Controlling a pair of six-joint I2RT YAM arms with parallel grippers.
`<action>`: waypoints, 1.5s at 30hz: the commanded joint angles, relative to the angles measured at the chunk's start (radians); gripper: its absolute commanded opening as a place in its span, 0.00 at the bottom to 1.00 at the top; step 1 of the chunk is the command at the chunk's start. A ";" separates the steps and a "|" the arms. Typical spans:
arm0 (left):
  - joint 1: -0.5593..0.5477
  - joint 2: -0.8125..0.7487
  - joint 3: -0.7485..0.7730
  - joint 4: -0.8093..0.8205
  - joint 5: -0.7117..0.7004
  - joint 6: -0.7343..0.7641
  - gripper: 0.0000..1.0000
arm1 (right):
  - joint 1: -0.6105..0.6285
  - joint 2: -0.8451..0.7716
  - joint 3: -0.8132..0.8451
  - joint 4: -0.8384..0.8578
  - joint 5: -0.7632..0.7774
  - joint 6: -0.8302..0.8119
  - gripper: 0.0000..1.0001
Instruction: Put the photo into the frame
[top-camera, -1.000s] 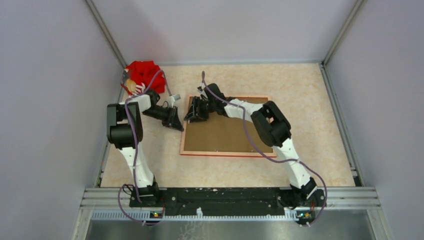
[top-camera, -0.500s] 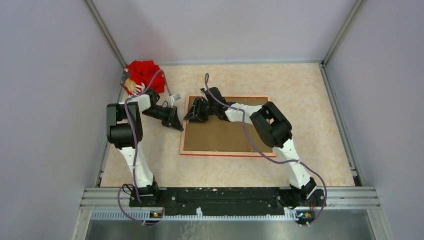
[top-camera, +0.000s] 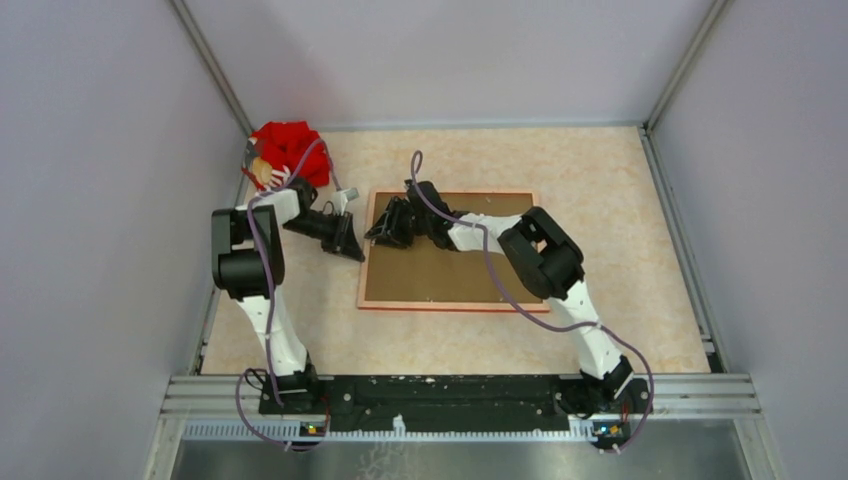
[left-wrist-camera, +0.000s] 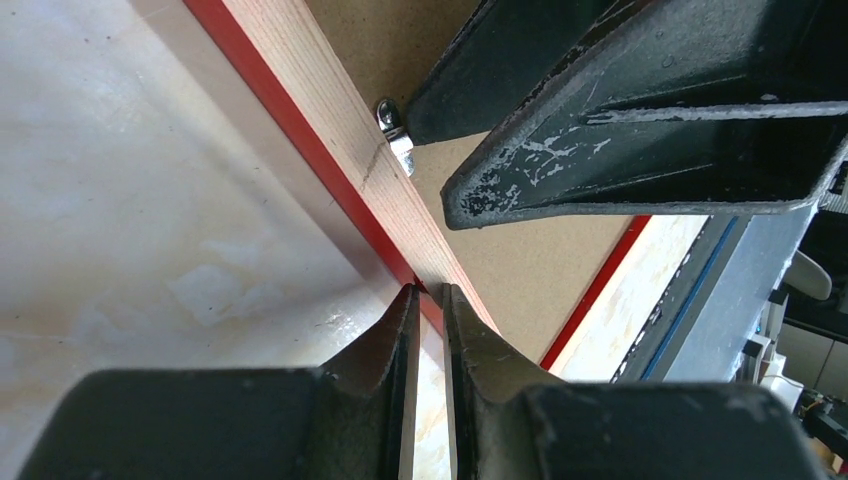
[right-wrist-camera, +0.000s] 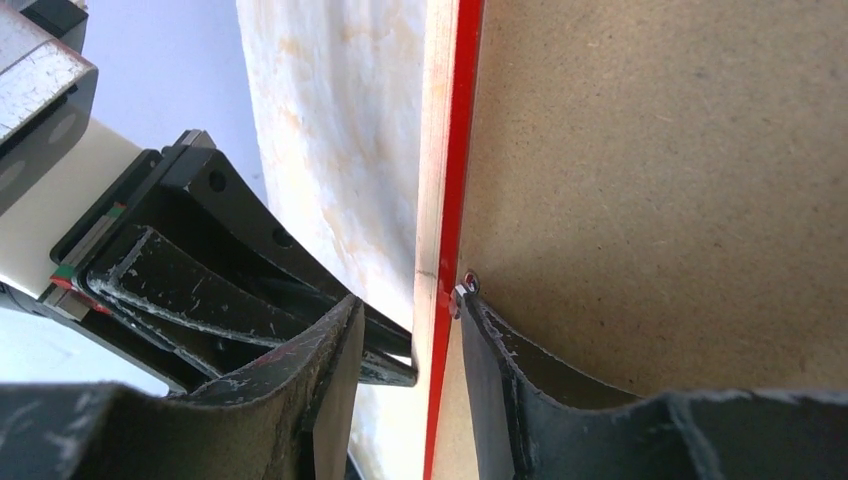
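Note:
The frame (top-camera: 367, 270) lies face down mid-table, with its pale wood back up and a red edge showing (right-wrist-camera: 440, 150). A brown backing panel (top-camera: 450, 275) fills it. The photo is hidden. My right gripper (top-camera: 382, 230) is open and straddles the frame's left rail (right-wrist-camera: 410, 300) near its middle. Its inner fingertip (right-wrist-camera: 480, 325) touches a small metal tab (right-wrist-camera: 463, 290) on the backing. Just outside the same rail sits my left gripper (top-camera: 350, 243), with its tips against the red edge (left-wrist-camera: 428, 292). Its jaws stand almost together, with only a thin slit and nothing in it.
A red cloth bundle (top-camera: 288, 148) sits in the far left corner, close behind the left arm. Grey walls close in three sides. A metal rail (top-camera: 460, 390) with both arm bases runs along the near edge.
The right gripper slid a little to the left over the frame's left rail and its jaws narrowed slightly. The frame shifted a touch to the left. The left gripper stayed where it was.

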 joint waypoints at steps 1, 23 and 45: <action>-0.007 -0.025 -0.024 0.014 -0.005 0.031 0.19 | 0.048 -0.005 -0.021 0.042 0.134 0.036 0.41; -0.008 -0.024 -0.025 0.009 -0.006 0.041 0.19 | 0.079 -0.131 -0.170 0.024 0.276 0.096 0.40; -0.008 -0.023 -0.035 0.008 0.006 0.050 0.20 | 0.073 -0.032 -0.057 0.021 0.218 0.111 0.39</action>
